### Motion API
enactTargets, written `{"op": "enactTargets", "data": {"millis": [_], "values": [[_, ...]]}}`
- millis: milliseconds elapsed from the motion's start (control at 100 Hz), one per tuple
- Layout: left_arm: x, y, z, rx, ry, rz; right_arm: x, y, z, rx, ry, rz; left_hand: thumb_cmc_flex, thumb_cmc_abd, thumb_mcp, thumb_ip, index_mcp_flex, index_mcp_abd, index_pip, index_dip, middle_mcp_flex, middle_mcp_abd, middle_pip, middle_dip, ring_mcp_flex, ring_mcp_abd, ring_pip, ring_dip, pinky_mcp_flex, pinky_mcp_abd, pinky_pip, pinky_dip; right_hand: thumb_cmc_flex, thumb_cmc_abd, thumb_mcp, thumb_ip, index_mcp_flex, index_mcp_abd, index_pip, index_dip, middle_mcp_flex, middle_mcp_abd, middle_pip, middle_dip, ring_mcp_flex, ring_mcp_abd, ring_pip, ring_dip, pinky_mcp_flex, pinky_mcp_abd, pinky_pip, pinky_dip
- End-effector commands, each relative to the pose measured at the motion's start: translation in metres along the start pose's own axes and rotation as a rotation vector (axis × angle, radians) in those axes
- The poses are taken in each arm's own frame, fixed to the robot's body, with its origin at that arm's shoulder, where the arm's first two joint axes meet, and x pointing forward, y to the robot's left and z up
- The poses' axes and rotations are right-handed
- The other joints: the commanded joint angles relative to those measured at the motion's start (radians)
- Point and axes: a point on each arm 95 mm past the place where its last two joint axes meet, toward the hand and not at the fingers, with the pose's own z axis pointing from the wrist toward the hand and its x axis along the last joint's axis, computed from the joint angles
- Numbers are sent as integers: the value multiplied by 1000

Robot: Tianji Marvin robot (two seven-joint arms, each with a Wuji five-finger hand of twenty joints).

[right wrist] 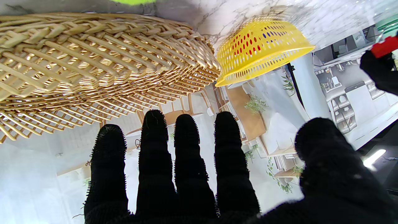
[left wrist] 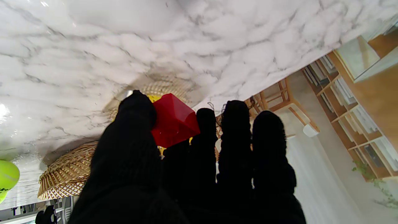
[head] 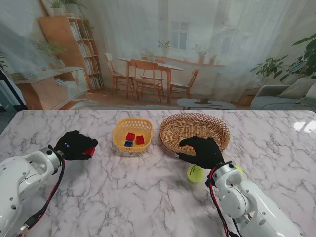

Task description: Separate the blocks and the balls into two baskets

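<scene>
Watching now: the left hand is clamped on a red block, pinched between thumb and fingers, off to the left of the yellow basket.
Blocks sorted: two red ones and a blue one already lie in the yellow basket.
Right hand: the right hand is spread, fingers apart and holding nothing, just at the near rim of the wicker basket.
Balls: one green ball sits on the worktop beside the right wrist; a second seems half hidden behind that arm.
Risk, left: the block looks held by an edge only, so I reckon it could twist loose before it reaches the basket.
Risk, right: I'd guess the wrist could nudge the ball and send it rolling away.
</scene>
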Motion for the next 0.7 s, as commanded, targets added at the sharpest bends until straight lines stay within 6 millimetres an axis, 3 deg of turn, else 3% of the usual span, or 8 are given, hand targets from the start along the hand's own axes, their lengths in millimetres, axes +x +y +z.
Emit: {"op": "enactTargets", "data": {"millis": [0,280,690], "values": [[-6,-9,7,5,-7,10,1,-2,-1,5,-3,1,108,48,35,32,13,-73,97,14,41,-31,18,29,20,-5,19,10,7,-7,42,-5,11,40,-11,1,-1,-15,-13,-6,-23,-4,-15,-3,11,8,-39,7,-5,9,2,7],[-14,-28,51,40,-25,-36,0,-1,-3,-2,-4,-2,100,55,28,30,-7,-65,85,3,13,-24,19,20,2,-6,10,7,1,-13,39,-5,11,40,-11,1,0,-15,-13,-7,-22,-4,-14,-2,12,8,-38,7,-5,8,1,7],[8,-62,105,49,7,-87,-1,-1,-4,-7,-6,1,95,70,18,28,-20,-59,88,0,-10,-26,46,3,-12,-8,10,5,-8,-22,37,-5,11,39,-11,1,0,-15,-13,-6,-21,-4,-14,-2,12,7,-38,7,-4,7,3,8]]}}
